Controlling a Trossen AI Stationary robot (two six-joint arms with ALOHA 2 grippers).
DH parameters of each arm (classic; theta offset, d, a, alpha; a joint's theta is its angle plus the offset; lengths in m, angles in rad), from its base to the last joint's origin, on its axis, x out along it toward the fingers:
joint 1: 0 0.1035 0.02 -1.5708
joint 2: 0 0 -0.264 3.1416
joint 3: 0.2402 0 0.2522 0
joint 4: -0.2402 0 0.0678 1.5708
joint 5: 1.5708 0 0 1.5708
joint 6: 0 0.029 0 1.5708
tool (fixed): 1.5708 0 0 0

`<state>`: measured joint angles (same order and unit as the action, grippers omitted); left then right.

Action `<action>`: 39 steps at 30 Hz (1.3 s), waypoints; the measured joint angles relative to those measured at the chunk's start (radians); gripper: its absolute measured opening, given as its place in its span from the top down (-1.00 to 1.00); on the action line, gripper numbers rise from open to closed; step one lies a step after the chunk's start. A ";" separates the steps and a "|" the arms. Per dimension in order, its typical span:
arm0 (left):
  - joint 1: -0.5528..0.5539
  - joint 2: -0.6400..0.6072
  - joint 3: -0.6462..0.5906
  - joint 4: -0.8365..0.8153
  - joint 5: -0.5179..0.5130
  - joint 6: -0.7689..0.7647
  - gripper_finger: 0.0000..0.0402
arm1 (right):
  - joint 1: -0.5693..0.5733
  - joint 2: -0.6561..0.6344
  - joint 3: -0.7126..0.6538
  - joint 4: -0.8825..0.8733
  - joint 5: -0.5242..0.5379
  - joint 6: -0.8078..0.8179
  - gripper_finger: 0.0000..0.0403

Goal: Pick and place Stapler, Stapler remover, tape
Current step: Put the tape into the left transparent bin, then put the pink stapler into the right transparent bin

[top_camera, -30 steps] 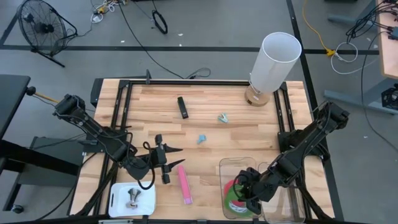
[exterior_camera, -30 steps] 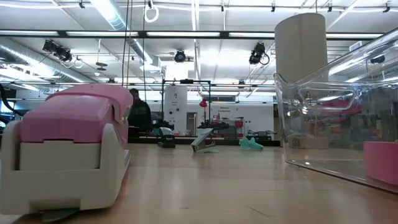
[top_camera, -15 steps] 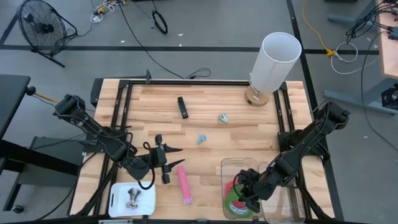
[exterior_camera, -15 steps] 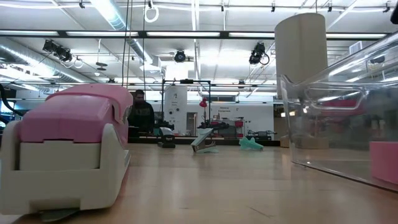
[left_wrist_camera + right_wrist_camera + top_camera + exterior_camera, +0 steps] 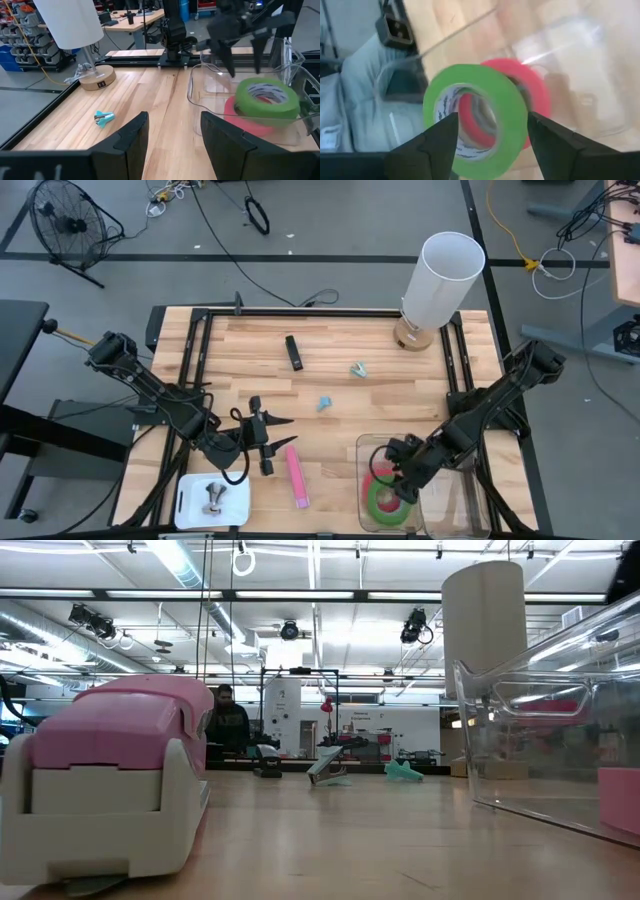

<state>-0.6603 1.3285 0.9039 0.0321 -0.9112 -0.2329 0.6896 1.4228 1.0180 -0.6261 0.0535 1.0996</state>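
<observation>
A green tape roll [image 5: 475, 120] lies tilted in the clear container [image 5: 365, 448] at the table's near right, its edge propped on a red-pink tape roll [image 5: 536, 92] under it. My right gripper [image 5: 245, 47] hangs open just above them, touching neither. The pink stapler [image 5: 297, 476] lies flat on the table left of the container. Two small teal stapler removers [image 5: 358, 369] [image 5: 325, 403] lie mid-table. My left gripper [image 5: 268, 442] waits open over the near left, with nothing between its fingers [image 5: 132, 140].
A white lamp [image 5: 440, 280] stands at the far right. A black oblong object [image 5: 293, 351] lies toward the far side. A white tray [image 5: 190, 505] with a small metal piece sits at the near left corner. A person stands in the room beyond [image 5: 228, 725].
My right gripper has opened, let go of the green tape roll and moved a little down and toward the far edge. The roll now rests in the container on the red-pink one. The container has slid slightly toward the table's right.
</observation>
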 joint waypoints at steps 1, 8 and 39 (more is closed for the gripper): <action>0.000 0.000 0.000 0.000 0.000 0.000 0.09 | -0.011 -0.009 0.000 -0.010 0.010 -0.011 -0.15; 0.000 0.000 0.000 -0.006 0.000 0.000 0.09 | -0.092 -0.050 0.000 0.099 0.086 -0.026 0.00; 0.070 0.211 -0.001 -0.169 0.466 0.239 0.22 | -0.118 -0.045 0.001 0.473 0.145 -0.362 0.08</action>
<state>-0.5899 1.5400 0.9031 -0.1371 -0.4452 0.0065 0.5716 1.3773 1.0191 -0.1528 0.1982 0.7373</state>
